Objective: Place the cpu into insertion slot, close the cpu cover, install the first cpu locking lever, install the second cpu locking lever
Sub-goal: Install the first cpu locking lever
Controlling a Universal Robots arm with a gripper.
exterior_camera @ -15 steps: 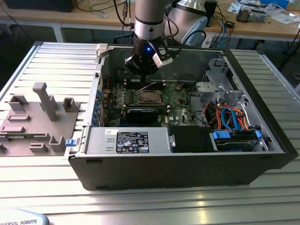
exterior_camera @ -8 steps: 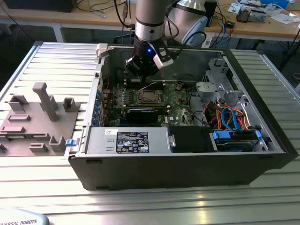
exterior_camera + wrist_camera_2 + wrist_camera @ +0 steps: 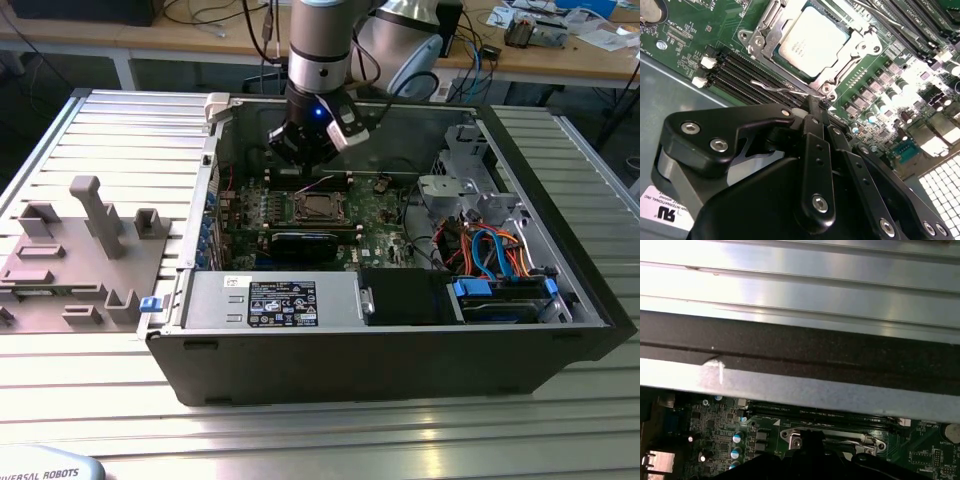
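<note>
The cpu (image 3: 812, 37) lies flat in the insertion slot (image 3: 318, 208) on the green motherboard, its silver top showing through the cut-out. The cpu cover (image 3: 860, 47) is folded down around it. A thin wire locking lever (image 3: 780, 89) runs along the near edge of the socket, and its end reaches my fingertips. My gripper (image 3: 816, 104) is shut, tips down at that lever end beside the socket corner. In the exterior view the gripper (image 3: 300, 160) hangs just behind the socket. A second wire lever (image 3: 880, 15) lies along the far side.
The open computer case (image 3: 560, 300) walls me in; its metal side (image 3: 800, 390) is close. Black memory slots (image 3: 740, 70) border the socket. Coloured cables (image 3: 490, 250) and a drive cage sit at the exterior view's right, and a grey fixture (image 3: 90, 250) lies outside on its left.
</note>
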